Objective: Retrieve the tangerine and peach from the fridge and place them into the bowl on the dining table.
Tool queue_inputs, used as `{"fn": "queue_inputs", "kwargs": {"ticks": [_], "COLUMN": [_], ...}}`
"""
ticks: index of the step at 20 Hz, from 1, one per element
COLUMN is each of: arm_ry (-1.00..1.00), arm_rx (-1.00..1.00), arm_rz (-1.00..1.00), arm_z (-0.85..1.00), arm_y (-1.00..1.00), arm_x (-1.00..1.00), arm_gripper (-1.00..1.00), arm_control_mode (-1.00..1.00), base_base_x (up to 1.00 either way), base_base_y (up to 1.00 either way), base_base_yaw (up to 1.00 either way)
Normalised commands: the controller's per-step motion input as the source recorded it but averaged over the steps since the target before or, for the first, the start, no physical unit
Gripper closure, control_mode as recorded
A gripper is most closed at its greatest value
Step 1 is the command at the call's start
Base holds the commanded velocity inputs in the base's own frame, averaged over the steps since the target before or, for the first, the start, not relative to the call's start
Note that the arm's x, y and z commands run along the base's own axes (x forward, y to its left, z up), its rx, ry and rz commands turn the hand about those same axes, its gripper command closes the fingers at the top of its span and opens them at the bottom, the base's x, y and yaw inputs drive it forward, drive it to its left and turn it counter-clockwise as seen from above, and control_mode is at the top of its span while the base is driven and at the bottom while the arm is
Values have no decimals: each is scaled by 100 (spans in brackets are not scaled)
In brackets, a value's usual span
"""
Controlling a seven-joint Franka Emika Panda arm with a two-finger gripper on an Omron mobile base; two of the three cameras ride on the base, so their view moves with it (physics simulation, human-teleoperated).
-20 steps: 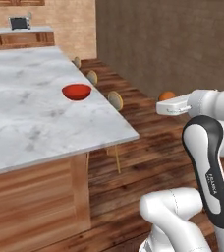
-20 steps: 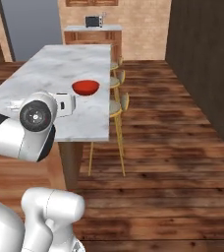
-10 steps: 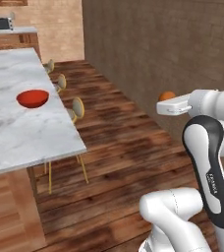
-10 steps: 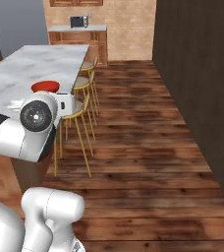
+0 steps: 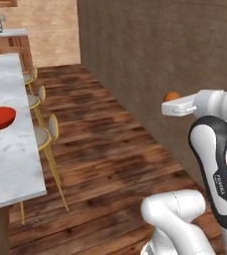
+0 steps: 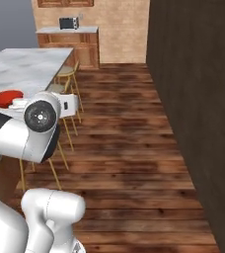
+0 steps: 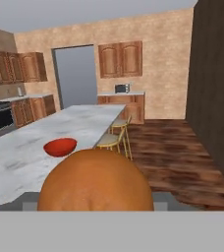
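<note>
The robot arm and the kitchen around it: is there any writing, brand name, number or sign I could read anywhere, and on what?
Small white lettering runs down the dark band of the robot arm in the left base view: too small and blurred to read.
Microwave on the far counter: no label can be made out.
Tangerine, red bowl, dining table: no text on them.
So nothing here can be read.

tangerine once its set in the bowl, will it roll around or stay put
The tangerine looks round and smooth, so it would probably roll on a flat top. The red bowl is shallow but curved, so it should likely settle at the middle.
</note>
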Motion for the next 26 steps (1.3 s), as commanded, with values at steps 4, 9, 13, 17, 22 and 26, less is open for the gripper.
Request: {"fn": "queue_inputs", "kwargs": {"ticks": [4, 9, 13, 17, 22, 26], "arm_ry": [0, 0, 0, 0, 0, 0], "arm_rx": [0, 0, 0, 0, 0, 0], "arm_rz": [0, 0, 0, 0, 0, 0], "arm_z": [0, 0, 0, 0, 0, 0], "arm_y": [0, 0, 0, 0, 0, 0], "arm_x": [0, 0, 0, 0, 0, 0], "arm_gripper": [100, 100, 100, 100, 100, 100], "arm_control_mode": [100, 100, 100, 100, 100, 100], "base_base_x": [100, 100, 100, 99, 91, 94], "base_base_y": [0, -15, -27, -39, -33, -24], "base_base_yaw": [18, 39, 49, 54, 60, 65]}}
